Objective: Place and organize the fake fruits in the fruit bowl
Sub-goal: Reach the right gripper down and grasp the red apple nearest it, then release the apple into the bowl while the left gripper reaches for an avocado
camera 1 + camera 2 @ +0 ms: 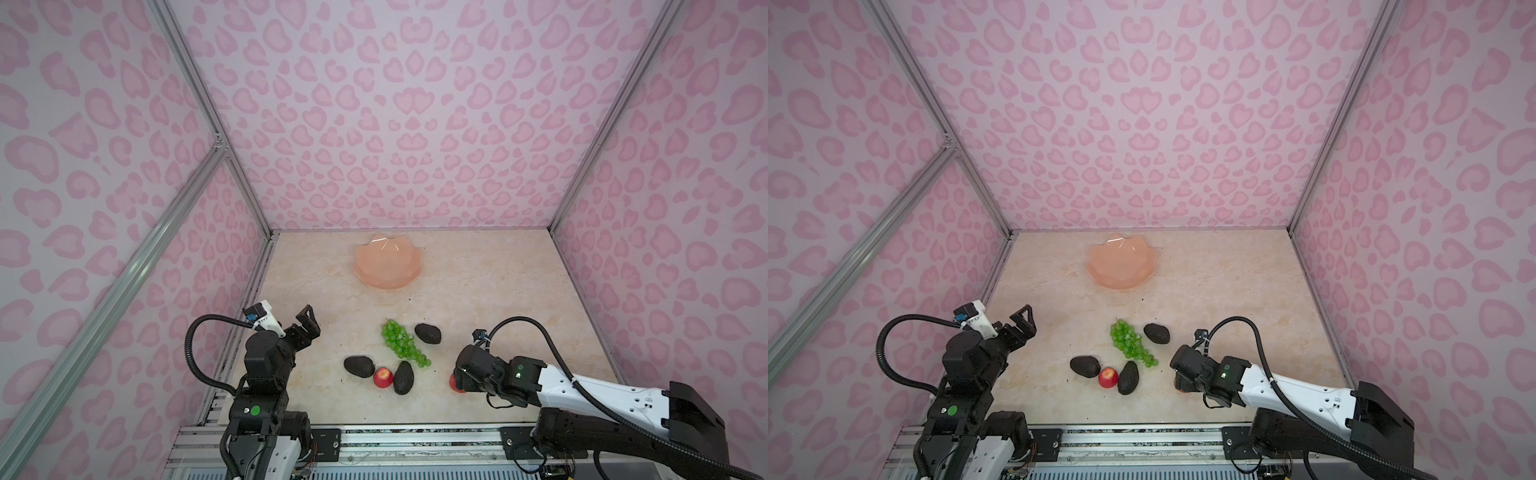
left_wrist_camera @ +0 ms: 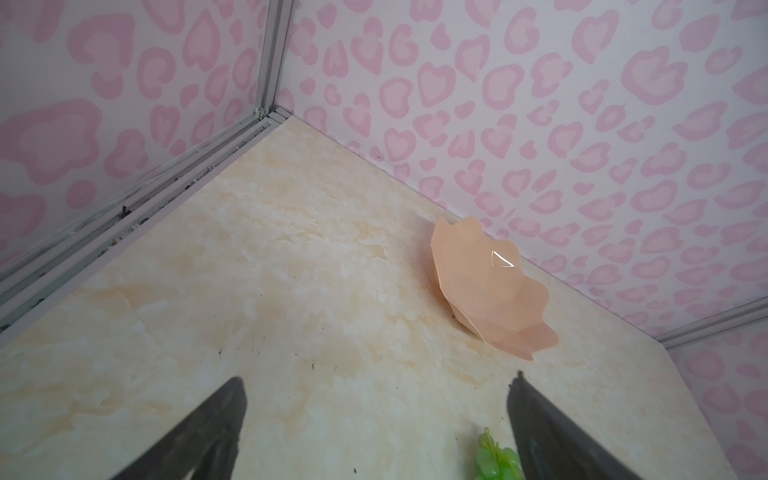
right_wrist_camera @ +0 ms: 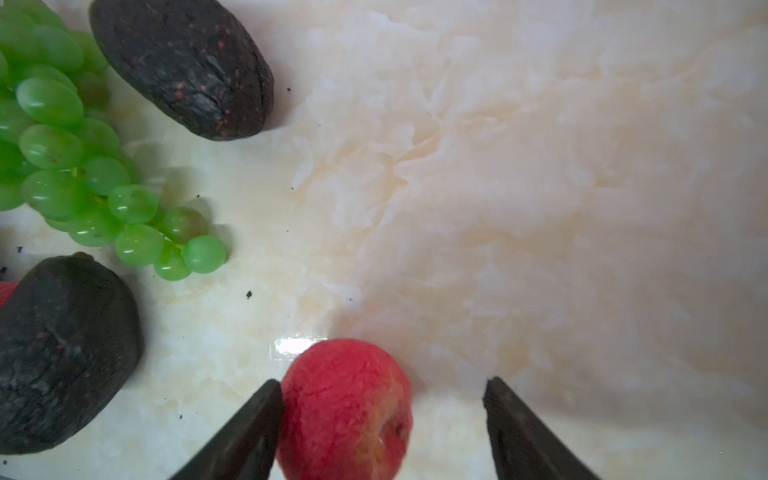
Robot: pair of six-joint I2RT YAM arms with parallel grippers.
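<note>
Beige marble-look tabletop (image 1: 478, 291), near edge: small red yellow-patched apple (image 3: 345, 407) sits btwn right gripper (image 3: 382, 381) jaws, apart, one finger touching, other clear, not yet clamped; empty translucent peach scalloped fruit bowl (image 1: 365, 274) well beyond, far end; left gripper (image 2: 378, 378) apart, empty.

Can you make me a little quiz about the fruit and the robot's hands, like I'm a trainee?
1. True or false: the bowl is empty.
2. How many avocados lie on the table?
3. What sits between the fingers of the right hand? A grapes, B apple, C nothing.

Key: 1 true; 2 three; 3 B.
</note>
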